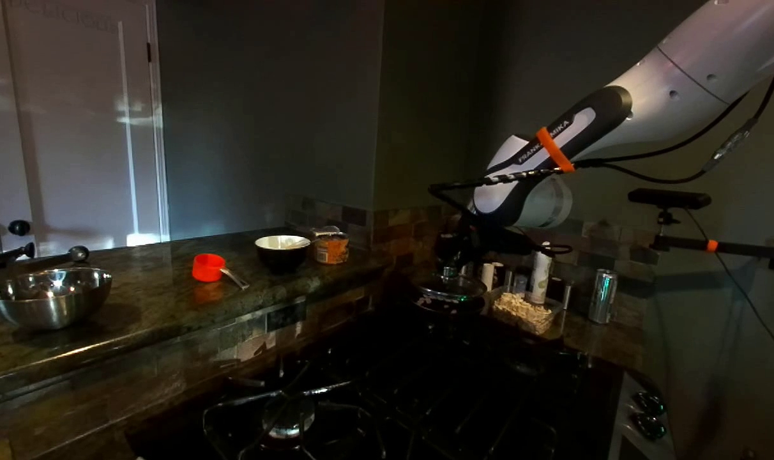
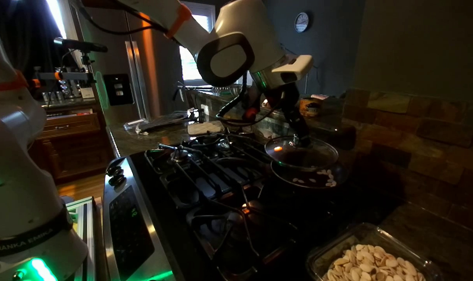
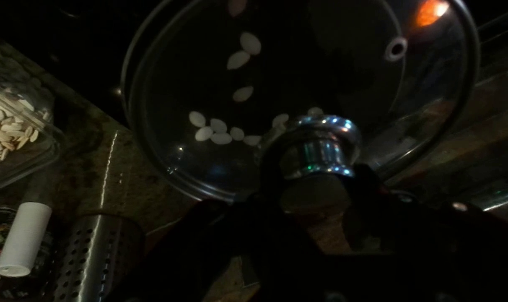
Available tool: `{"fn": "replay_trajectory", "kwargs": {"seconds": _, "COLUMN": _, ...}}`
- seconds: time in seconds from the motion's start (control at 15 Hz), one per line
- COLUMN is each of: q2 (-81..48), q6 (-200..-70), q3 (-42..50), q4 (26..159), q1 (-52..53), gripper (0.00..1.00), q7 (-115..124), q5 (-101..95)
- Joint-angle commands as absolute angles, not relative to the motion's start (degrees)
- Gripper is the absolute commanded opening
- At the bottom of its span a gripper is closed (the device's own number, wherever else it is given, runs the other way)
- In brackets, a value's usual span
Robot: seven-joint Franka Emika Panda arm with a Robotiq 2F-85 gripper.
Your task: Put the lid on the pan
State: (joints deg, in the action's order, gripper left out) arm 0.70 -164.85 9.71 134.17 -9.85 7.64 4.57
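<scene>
Exterior view: glass lid (image 2: 301, 157) hung over the pan (image 2: 306, 185); strip of pan floor with loose seeds (image 2: 331, 182) showed between the lid's edge and the pan's near rim. Contact at the pan's far rim: too dark to tell. Arm (image 2: 236, 58) was bent down above the pan. Cooktop (image 2: 170, 218) spread left of the pan and toward the camera. Clear tub (image 2: 371, 236) of more seeds sat nearer the camera than the pan.

Wrist view: gripper (image 3: 318, 164) was clamped around the lid's metal knob (image 3: 321, 155), one finger each side. Lid glass sat between camera and pan, loose seeds visible through it. Vent hole (image 3: 395, 49) in the glass had an orange reflection (image 3: 432, 12) near it. Tub was left of the pan; white cylinder (image 3: 23, 239) and perforated steel holder (image 3: 99, 260) stood to the pan's lower left.

In an exterior view, raised counter (image 1: 151, 291) ran left of the pan. On it, going away from the pan: orange-labelled container (image 1: 331, 248), dark bowl (image 1: 282, 259), red measuring cup (image 1: 209, 268) with handle on the pan side, steel bowl (image 1: 48, 306) farthest. Lid showed as a shiny disc just above the pan. Right of the pan: tub, then silver can (image 1: 602, 297).
</scene>
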Motion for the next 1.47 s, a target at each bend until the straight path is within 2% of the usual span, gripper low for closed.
{"fn": "replay_trajectory", "kwargs": {"seconds": 0.0, "q2": -1.82, "q6": -164.75, "q3": 10.40, "q4": 131.20, "q1": -10.54, "gripper": 0.23, "q7": 8.59, "q5": 4.18}}
{"fn": "replay_trajectory", "kwargs": {"seconds": 1.4, "q2": -7.30, "q6": -165.74, "q3": 9.95, "q4": 127.87, "q1": -10.39, "gripper": 0.23, "q7": 7.88, "q5": 6.62}}
